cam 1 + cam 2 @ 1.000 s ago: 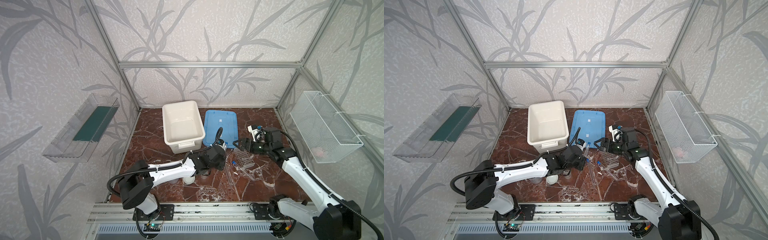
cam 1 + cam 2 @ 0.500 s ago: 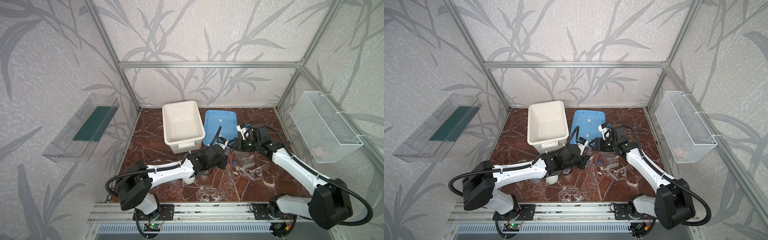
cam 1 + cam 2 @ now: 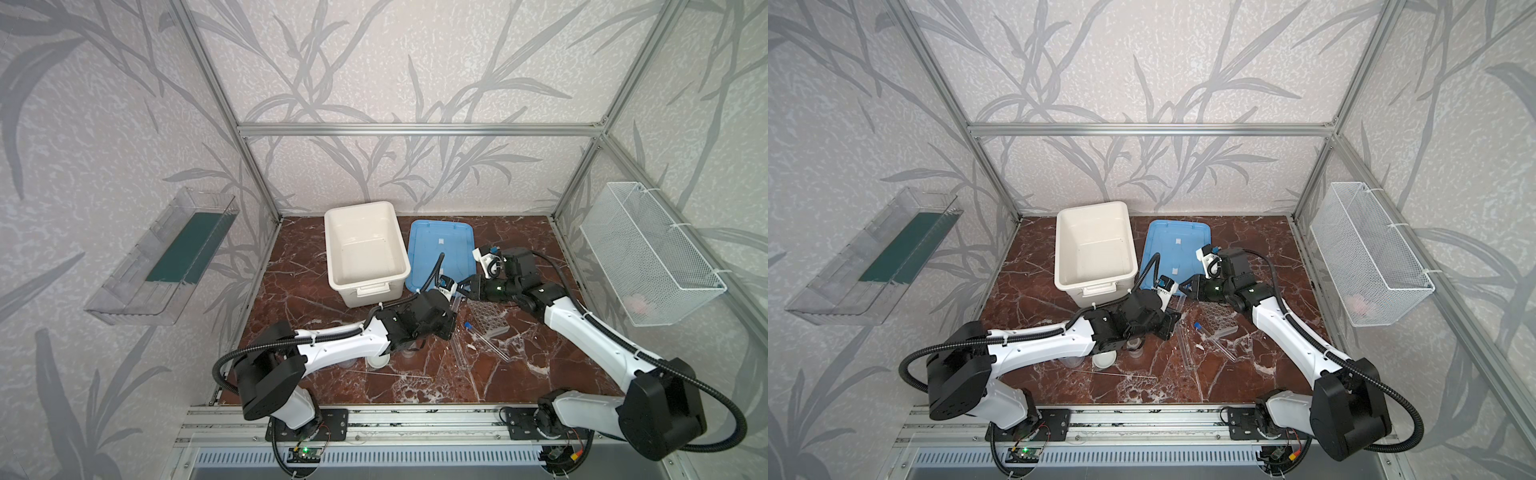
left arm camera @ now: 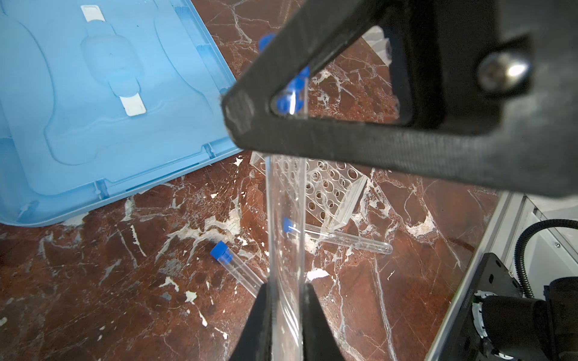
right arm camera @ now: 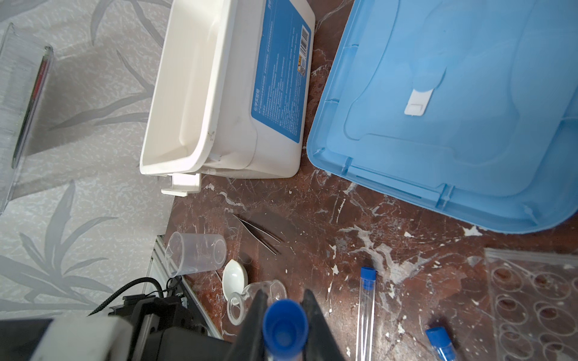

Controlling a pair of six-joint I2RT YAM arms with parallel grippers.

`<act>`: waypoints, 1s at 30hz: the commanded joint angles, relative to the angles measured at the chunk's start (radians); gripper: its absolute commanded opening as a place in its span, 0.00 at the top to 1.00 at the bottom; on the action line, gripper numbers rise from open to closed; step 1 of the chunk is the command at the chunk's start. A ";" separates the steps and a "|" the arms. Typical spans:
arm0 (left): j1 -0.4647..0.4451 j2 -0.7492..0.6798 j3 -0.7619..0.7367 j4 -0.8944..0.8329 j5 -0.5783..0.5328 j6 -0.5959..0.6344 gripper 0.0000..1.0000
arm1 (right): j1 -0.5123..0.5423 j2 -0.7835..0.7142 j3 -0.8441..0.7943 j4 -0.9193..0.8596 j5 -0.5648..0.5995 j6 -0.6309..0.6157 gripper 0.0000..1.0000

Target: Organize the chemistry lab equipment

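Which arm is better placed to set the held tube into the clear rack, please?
Probably the right. The right gripper clasps the capped end of the tube, and the rack sits nearer that arm. The left gripper holds the bare end.

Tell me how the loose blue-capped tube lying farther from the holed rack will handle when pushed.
The blue-capped tube is a smooth round cylinder lying flat on the marble table, so a sideways push will likely roll it. Its thin clear wall looks light and rigid, possibly fragile, and glossy enough to slip when pinched.
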 commanded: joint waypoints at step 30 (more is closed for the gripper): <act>0.005 0.080 0.243 -0.133 0.045 -0.332 0.01 | -0.001 -0.238 -0.226 0.442 0.735 -0.467 0.85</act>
